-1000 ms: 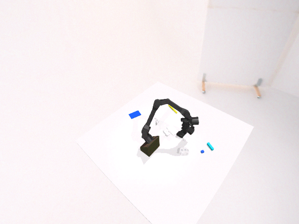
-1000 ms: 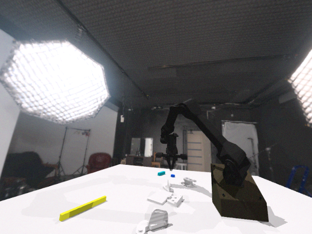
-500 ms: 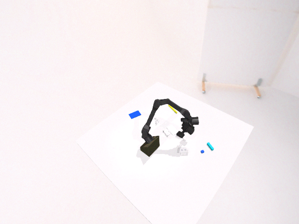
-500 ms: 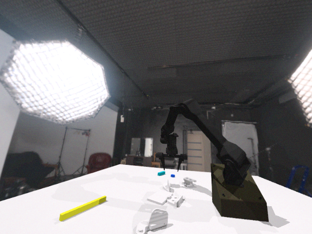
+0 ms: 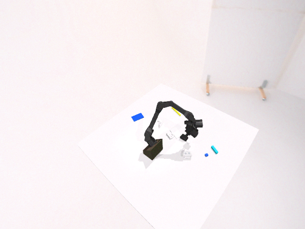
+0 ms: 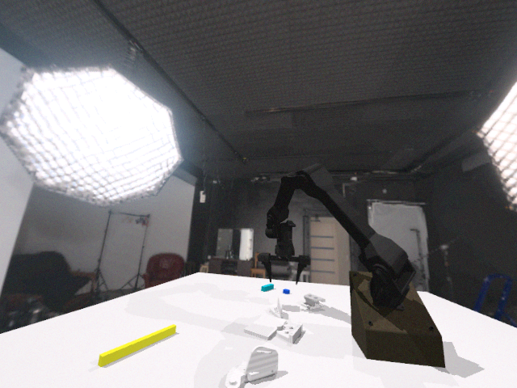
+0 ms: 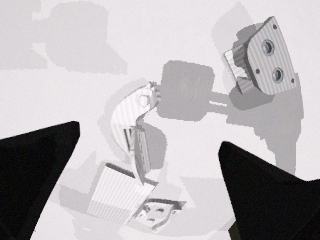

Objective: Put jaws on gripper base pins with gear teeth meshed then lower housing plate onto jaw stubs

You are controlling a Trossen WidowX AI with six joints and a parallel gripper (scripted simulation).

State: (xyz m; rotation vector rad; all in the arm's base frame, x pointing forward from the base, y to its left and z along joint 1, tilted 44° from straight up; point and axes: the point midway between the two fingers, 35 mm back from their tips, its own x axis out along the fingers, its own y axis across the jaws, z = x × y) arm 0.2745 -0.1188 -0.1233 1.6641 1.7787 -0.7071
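My gripper (image 6: 283,282) (image 7: 150,139) is open and empty above the white parts. A white jaw (image 7: 125,112) (image 6: 276,309) with gear teeth lies below, between the fingers in the wrist view. Another jaw (image 6: 263,364) (image 5: 159,123) lies apart. A white part with two ringed round features (image 7: 285,60) (image 5: 187,155) (image 6: 313,298) stands separate at the wrist view's upper right. A flat ribbed white piece (image 7: 117,195) (image 6: 261,328) lies beside a small white block with holes (image 7: 162,206) (image 5: 169,134) (image 6: 291,332). I cannot tell which is the base or housing plate.
A yellow bar (image 5: 176,111) (image 6: 137,345), a blue flat block (image 5: 137,117), a cyan bar (image 5: 214,149) (image 6: 266,287) and a small blue cube (image 5: 206,154) (image 6: 286,291) lie around the parts. The arm's dark base block (image 5: 154,150) (image 6: 397,334) stands on the table (image 5: 172,187).
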